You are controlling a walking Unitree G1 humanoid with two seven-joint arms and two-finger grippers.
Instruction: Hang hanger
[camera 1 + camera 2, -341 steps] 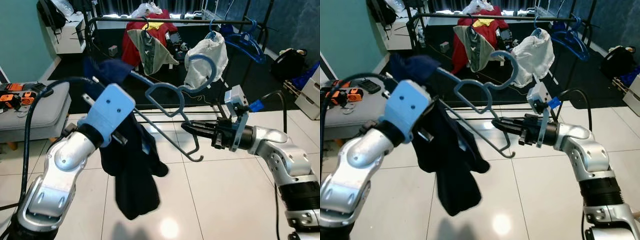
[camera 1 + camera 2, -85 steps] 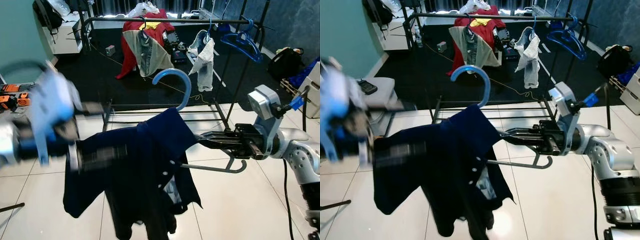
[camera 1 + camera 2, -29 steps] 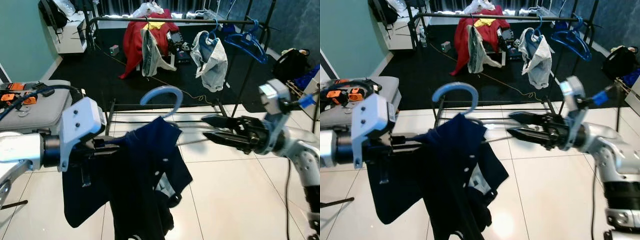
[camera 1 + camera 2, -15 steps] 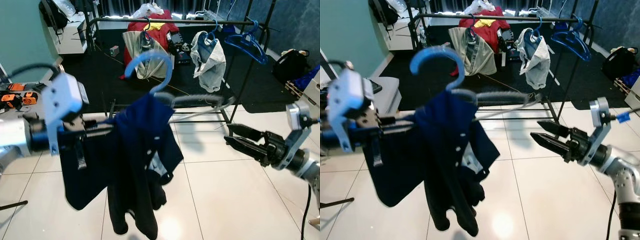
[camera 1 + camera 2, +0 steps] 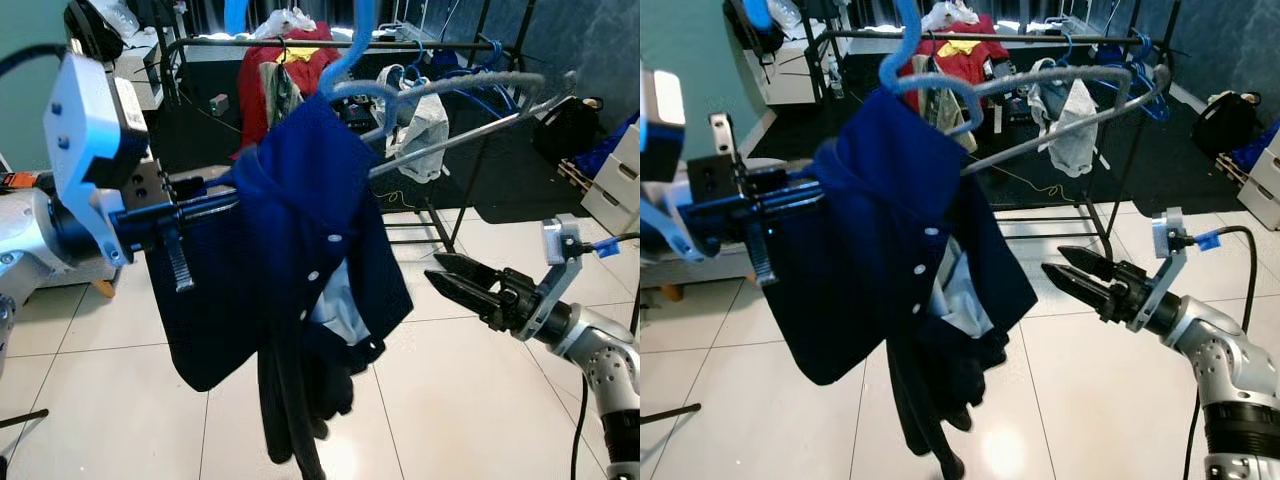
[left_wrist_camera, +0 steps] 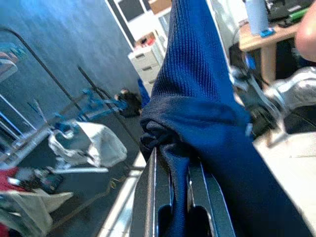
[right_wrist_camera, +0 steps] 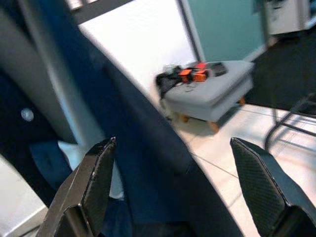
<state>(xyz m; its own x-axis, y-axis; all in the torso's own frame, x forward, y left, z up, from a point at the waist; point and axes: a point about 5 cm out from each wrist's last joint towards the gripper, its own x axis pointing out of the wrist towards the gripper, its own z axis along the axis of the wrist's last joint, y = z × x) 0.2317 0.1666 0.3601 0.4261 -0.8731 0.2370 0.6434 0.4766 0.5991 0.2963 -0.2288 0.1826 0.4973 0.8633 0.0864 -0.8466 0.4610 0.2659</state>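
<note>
One hanger (image 5: 350, 60), blue and draped with a dark navy shirt (image 5: 290, 270), is raised high in front of the robot, and it has not yet reached the clothes rail (image 5: 400, 44) at the back of the room. The left gripper (image 5: 215, 200) is clamped on the shirt's shoulder and the hanger arm beneath it; the left wrist view shows the cloth bunched between its two black fingers (image 6: 148, 197). The right gripper (image 5: 455, 285) hangs spread wide and empty, low to the right and well apart from the garment, its jaws pointing toward the shirt's hem.

By the look of it, the dressing of the hanger is not finished, as one arm is still bare, and the carry to the rail comes after: the hook must still go over the bar and the left gripper must let go. The hook's top runs out of the picture, so its exact height against the rail cannot be told.

On the rail itself, two garments hang: a pale greenish one (image 5: 283, 90) and a white one (image 5: 425, 115), plus a cluster of bare blue hangers (image 5: 1140, 85) whose number cannot be made out. One grey padded bench (image 7: 212, 96) stands to the robot's left on the white tile floor (image 5: 480, 400).
</note>
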